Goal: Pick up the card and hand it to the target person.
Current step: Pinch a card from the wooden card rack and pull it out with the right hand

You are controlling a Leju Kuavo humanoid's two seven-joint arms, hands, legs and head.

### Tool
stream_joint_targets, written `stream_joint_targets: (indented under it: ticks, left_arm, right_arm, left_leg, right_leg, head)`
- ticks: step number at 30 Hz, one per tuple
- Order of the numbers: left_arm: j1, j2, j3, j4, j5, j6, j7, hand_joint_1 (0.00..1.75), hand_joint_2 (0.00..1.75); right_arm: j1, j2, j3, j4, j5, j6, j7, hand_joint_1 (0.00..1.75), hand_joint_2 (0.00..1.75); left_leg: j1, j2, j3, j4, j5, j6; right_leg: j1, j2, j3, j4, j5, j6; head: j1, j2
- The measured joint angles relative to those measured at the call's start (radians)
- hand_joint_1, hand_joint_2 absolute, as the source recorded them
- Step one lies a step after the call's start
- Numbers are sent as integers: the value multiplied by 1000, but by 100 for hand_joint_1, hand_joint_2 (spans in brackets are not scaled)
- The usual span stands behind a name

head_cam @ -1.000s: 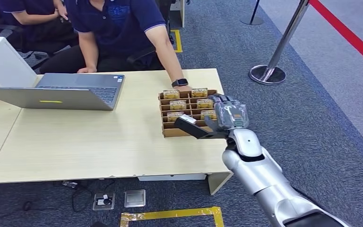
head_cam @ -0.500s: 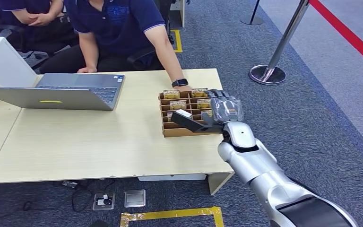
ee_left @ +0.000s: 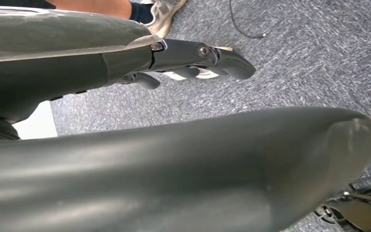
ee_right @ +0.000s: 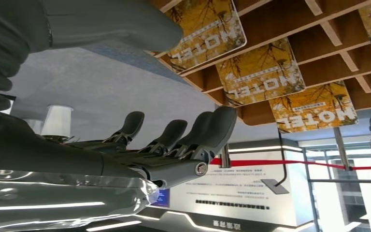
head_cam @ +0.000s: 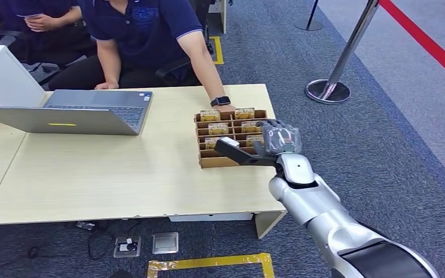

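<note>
Cards (ee_right: 261, 72), yellow-leaf print reading "HOTEL", fill wooden rack (head_cam: 208, 161); right hand (head_cam: 269, 143) released.

a pale wooden tabletop (head_cam: 121, 174) carries an open grey laptop (head_cam: 75, 110) and a brown slotted card rack (head_cam: 232, 139) near its right edge.

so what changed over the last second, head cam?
The right hand moved in over the card rack from its near right corner, then eased back slightly; its thumb stays over the near slots. It has taken hold of nothing, fingers apart. The person in the back corner shifted their hands. Cards, laptop and the seated person's hand at the rack stayed put.
</note>
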Motion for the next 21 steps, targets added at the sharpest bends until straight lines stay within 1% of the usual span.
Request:
stream_joint_targets:
  ticks: [13,17,21]
  left_arm:
    - [0,0,0,0,0,0,0,0,0]
    - [0,0,0,0,0,0,0,0,0]
    - [0,0,0,0,0,0,0,0,0]
  right_arm:
    - [0,0,0,1,0,0,0,96,175]
    - [-1,0,0,2,0,0,0,103,175]
    - [-1,0,0,2,0,0,0,103,175]
  left_leg:
    - [0,0,0,0,0,0]
    - [0,0,0,0,0,0]
    - [0,0,0,0,0,0]
  right_leg:
    - [0,0,0,0,0,0]
    - [0,0,0,0,0,0]
    - [0,0,0,0,0,0]
  head:
    - [0,0]
    - [0,0]
    - [0,0]
